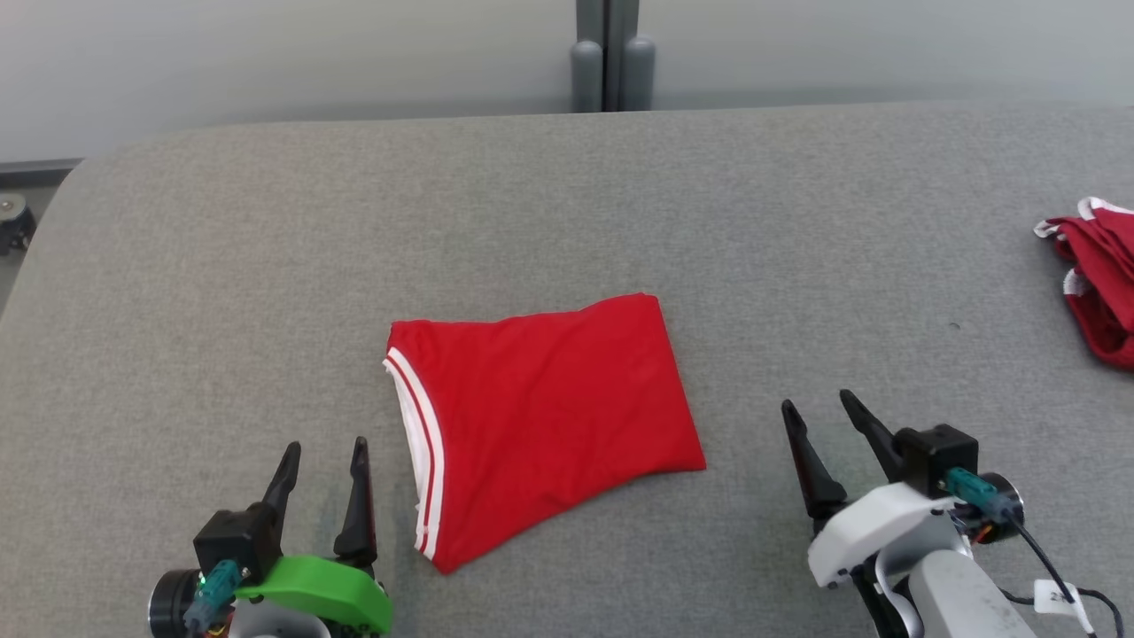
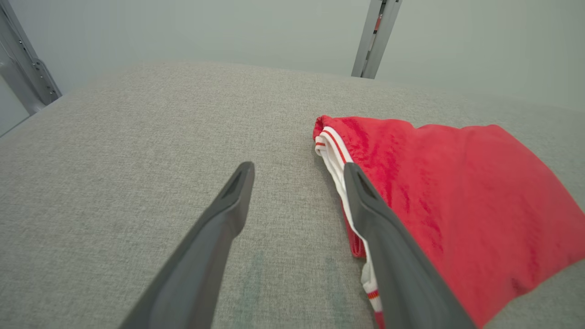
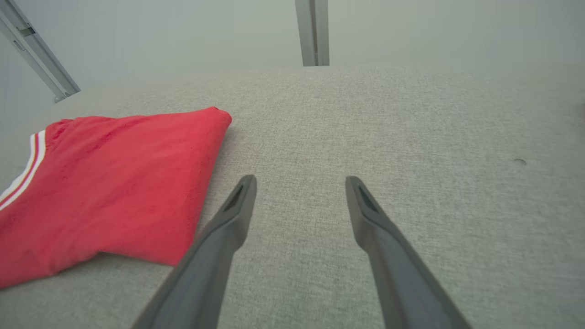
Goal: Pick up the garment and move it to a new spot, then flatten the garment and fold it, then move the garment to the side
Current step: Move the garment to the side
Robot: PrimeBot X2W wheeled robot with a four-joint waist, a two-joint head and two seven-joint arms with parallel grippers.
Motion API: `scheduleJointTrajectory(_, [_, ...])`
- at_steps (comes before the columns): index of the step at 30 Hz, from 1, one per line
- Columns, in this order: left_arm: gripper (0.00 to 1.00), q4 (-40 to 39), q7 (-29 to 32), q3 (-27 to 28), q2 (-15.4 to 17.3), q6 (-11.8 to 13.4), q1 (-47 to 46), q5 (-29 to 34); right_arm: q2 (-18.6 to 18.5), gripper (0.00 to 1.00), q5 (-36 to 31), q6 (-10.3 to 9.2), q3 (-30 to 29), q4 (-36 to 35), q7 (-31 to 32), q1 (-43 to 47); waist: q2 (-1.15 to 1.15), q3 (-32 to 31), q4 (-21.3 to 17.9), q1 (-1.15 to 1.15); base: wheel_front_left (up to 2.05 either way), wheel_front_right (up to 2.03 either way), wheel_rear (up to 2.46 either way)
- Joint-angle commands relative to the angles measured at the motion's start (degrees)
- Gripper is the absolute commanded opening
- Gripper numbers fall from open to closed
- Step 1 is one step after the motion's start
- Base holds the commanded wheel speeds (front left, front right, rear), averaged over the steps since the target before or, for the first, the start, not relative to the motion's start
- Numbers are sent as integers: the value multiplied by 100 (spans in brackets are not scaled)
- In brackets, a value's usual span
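1. Status at the arm ends: the left gripper stands wide, with its fingers spread and bare table between them.
2. The right gripper is just as wide and grips nothing. Through its wrist view I see grey surface between the two fingers.
3. The garment, red with a white striped hem, lies folded into a rough slanted rectangle on the table. It sits between my two grippers and a little ahead of them.
4. The striped hem runs down the side facing the left gripper. In the left wrist view one finger overlaps that hem, while from the head it sits just beside it. It does not touch the cloth.
5. The right gripper is near the garment's plain red edge but apart from it, with grey surface between.
6. Well off to the right, at the border of my head view, a second red cloth with white trim lies crumpled on the table.
7. Behind the table, a grey post stands against a pale wall.
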Motion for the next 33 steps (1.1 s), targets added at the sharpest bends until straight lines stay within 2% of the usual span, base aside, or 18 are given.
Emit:
scheduleJointTrajectory(1, [100,0,3,-70,15,15,-143,-39,-15,100,-18,-7,94,67,-24,-172,0,151,225,0,0,0,0])
scheduleJointTrajectory(9, [100,35,3,-439,15,15,-363,-304,-20,100,104,-7,627,844,-23,-1112,0,368,1099,0,0,0,0])
scheduleJointTrajectory(13, [100,57,3,-517,12,15,-352,-383,-25,100,87,-7,543,1375,-24,-1373,0,435,1464,0,0,0,0])
scheduleJointTrajectory(18, [100,87,3,-587,12,15,-373,-440,-20,100,14,-7,460,2031,-24,-1543,0,503,1710,0,0,0,0])
scheduleJointTrajectory(19, [100,89,3,-576,12,15,-392,-448,-20,59,49,-7,480,2136,-22,-1574,0,513,1735,0,0,0,0])
scheduleJointTrajectory(20, [100,92,3,-570,13,15,-403,-452,-21,24,82,-7,492,2199,-12,-1597,0,517,1745,0,0,0,0])
scheduleJointTrajectory(21, [100,95,3,-565,12,15,-411,-455,-20,0,108,-7,510,2250,-11,-1621,0,517,1751,0,0,0,0])
scheduleJointTrajectory(27, [100,97,3,-502,13,15,-405,-360,-19,0,125,-7,441,2078,-12,-1713,0,481,1510,0,0,0,0])
scheduleJointTrajectory(33, [100,36,3,-414,13,15,-416,-199,-26,0,146,-9,136,1686,-18,-1628,0,440,870,0,0,0,0])
